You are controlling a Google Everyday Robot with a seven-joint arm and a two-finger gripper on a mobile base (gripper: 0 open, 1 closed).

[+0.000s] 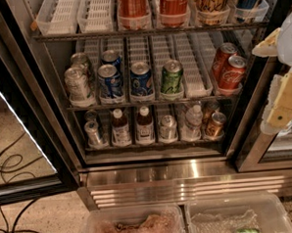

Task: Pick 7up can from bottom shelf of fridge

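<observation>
Behind stands the fridge [154, 176]; gripper [282, 101] cut off at right edge, grip unreadable.

**A:** Where does the small silver-grey 7up can [167, 127] stand?

**B:** On the bottom shelf [152, 144], the lowest wire rack of the tall glass-door fridge [154, 174]. It is fourth in the front row from the left.

**A:** And beside it?

**B:** Two brown glass bottles [145, 126] stand to its left, with a slim silver can [94, 133] beyond them. A clear plastic bottle [193, 122] is just right of it, then a bronze metal can [215, 125].

**A:** Above?

**B:** The middle wire rack [150, 103], where a bright green can [171, 78] stands almost straight over it.

**A:** The gripper?

**B:** The pale two-finger gripper [282, 106] hangs at the right edge, before the door frame and well apart from the can. Clear plastic bins [131, 211] lie on the floor before the fridge.
</observation>
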